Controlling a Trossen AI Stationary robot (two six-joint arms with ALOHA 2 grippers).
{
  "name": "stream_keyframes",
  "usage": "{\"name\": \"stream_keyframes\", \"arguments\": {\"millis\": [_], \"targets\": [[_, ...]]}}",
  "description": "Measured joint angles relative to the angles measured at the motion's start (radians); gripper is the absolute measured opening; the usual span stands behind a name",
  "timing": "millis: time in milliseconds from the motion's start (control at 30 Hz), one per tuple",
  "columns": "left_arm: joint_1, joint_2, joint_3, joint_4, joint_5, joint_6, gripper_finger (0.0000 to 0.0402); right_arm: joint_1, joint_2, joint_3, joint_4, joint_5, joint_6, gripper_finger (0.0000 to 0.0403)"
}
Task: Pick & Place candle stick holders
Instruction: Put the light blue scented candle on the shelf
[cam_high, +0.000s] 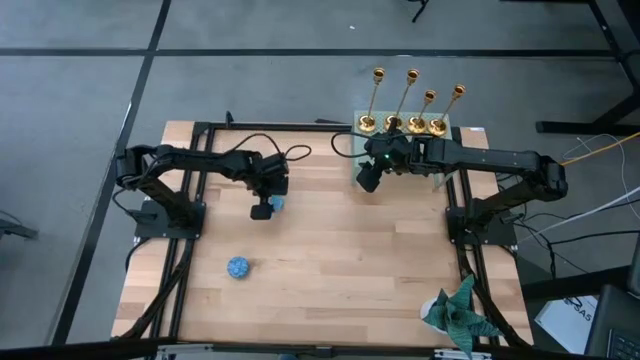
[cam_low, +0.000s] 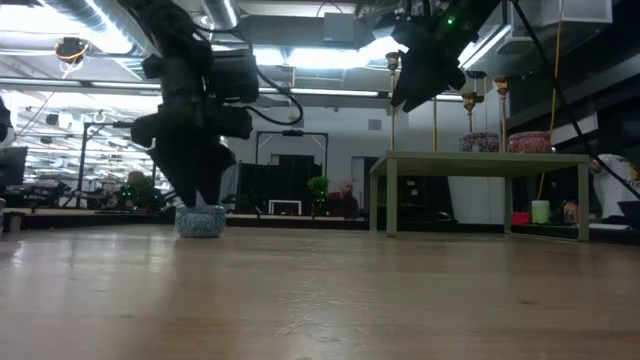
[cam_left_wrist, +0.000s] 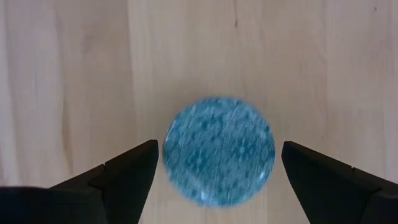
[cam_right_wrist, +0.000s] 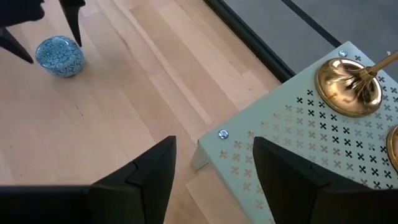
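1. Currently, four candle stick holders (cam_high: 412, 100) stand in a row on the perforated stand (cam_high: 462, 133).
2. Right gripper (cam_high: 368, 181): open, empty, just beside the stand's corner.
3. Left gripper (cam_high: 262, 210): open, straddling a blue disc (cam_left_wrist: 218, 150).

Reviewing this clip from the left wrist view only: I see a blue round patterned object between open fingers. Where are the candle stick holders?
Observer: All four shiny gold metal candle stick holders stand in a row on a pale green perforated stand, at the edge of the wooden table on the right arm's side.
Operator: Is the right arm holding one?
Observer: No. The right gripper hangs open and empty over the stand's corner, short of the nearest gold base.
Operator: Anything else blue out there?
Observer: Yes, a second blue round object lies alone on the wood, apart from both arms.
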Motion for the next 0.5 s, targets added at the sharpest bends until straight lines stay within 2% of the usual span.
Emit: {"name": "stream_keyframes", "arguments": {"millis": [133,233,433,500], "targets": [[-0.016,0.000,-0.036,0.065,-0.013,-0.002,0.0341,0.000,0.000,0.000,0.001,0.000,0.000,0.0218],[-0.020,0.000,-0.040,0.084,-0.075,-0.021,0.0335,0.000,0.000,0.000,0.001,0.000,0.000,0.0218],[-0.020,0.003,-0.039,0.069,-0.103,0.023,0.0284,0.000,0.000,0.000,0.002,0.000,0.000,0.0218],[-0.020,0.007,-0.037,0.065,-0.113,0.026,0.0281,0.000,0.000,0.000,0.002,0.000,0.004,0.0218]]}}
